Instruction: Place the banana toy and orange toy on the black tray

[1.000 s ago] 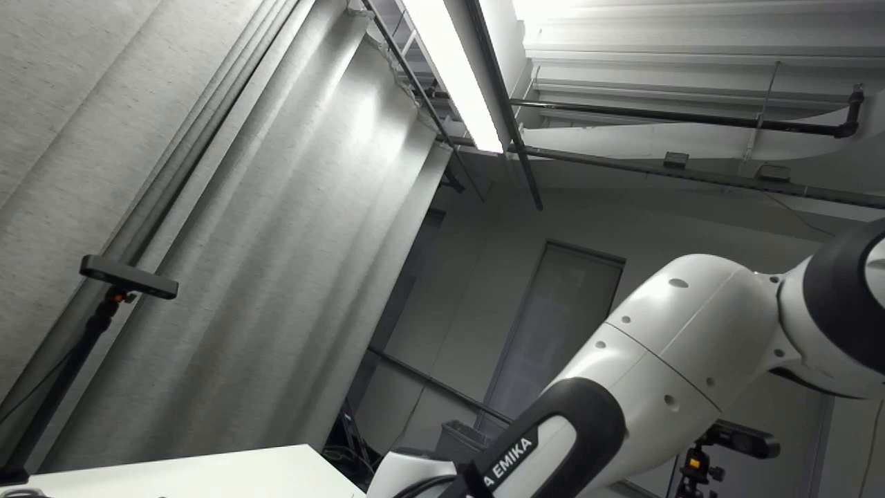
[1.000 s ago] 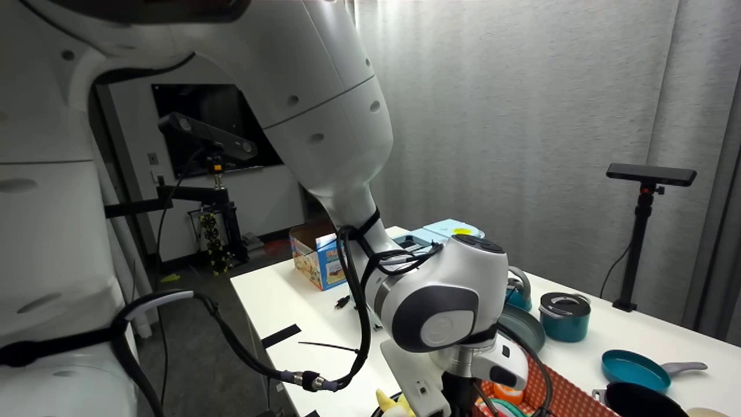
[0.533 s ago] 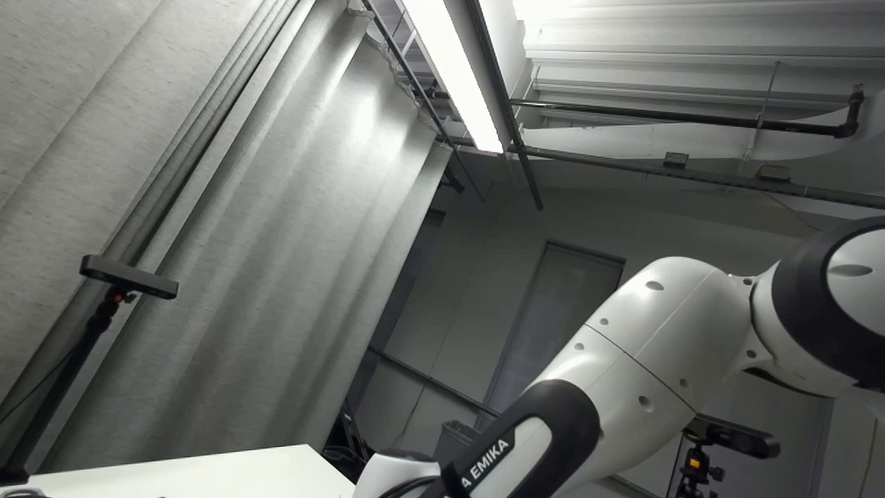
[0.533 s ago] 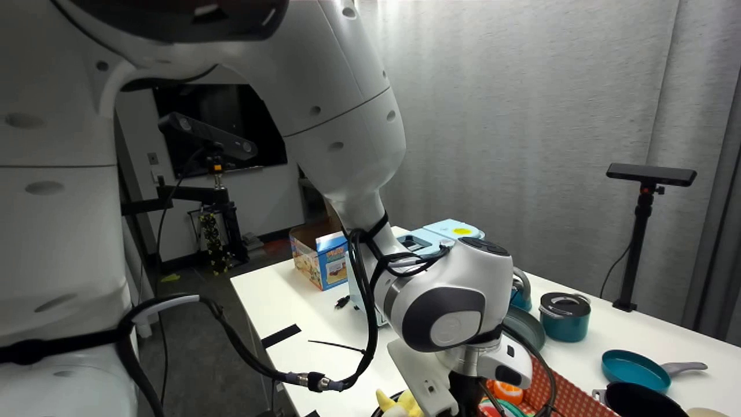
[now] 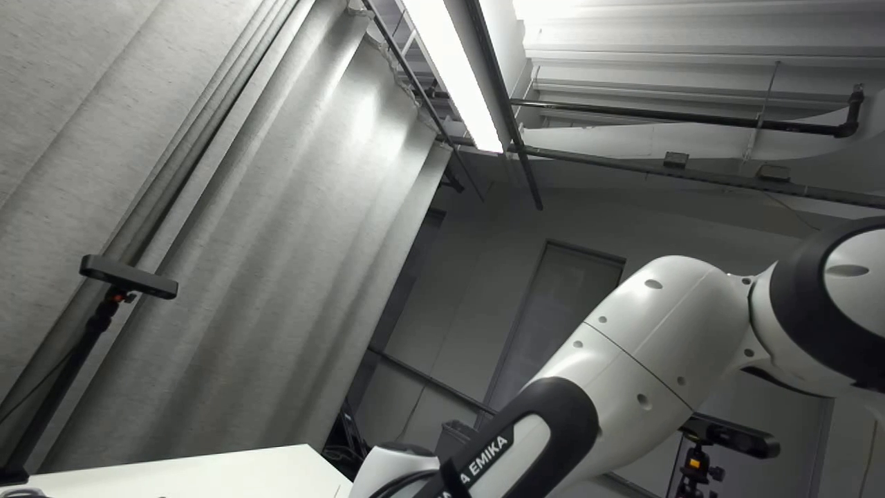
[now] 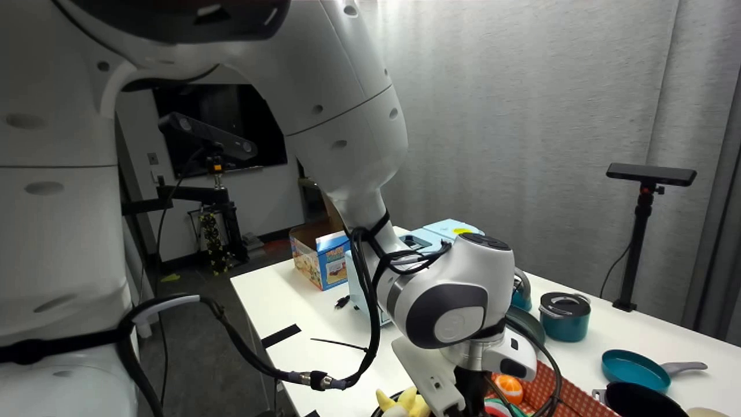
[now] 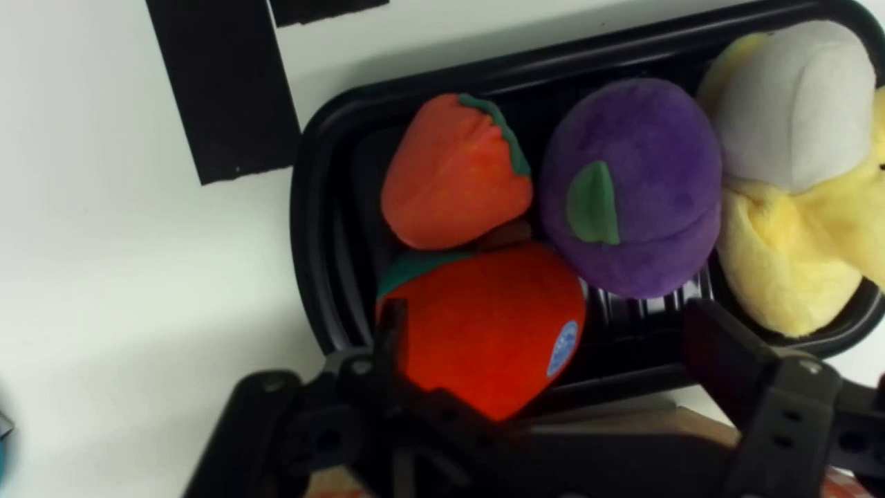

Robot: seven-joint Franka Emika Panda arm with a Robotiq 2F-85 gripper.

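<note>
Black tray [image 7: 311,232] below: hovering with empty gripper [image 7: 546,311] and wide-parted jaws, probably from just letting go of red toy; seeing banana [image 7: 798,159] on tray's right end, presumably placed.

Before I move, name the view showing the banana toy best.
The wrist view: it shows the banana toy close up on the black tray, though cropped at right. An exterior view catches only a little of the banana toy at the bottom edge; an exterior view with the ceiling light shows none.
</note>
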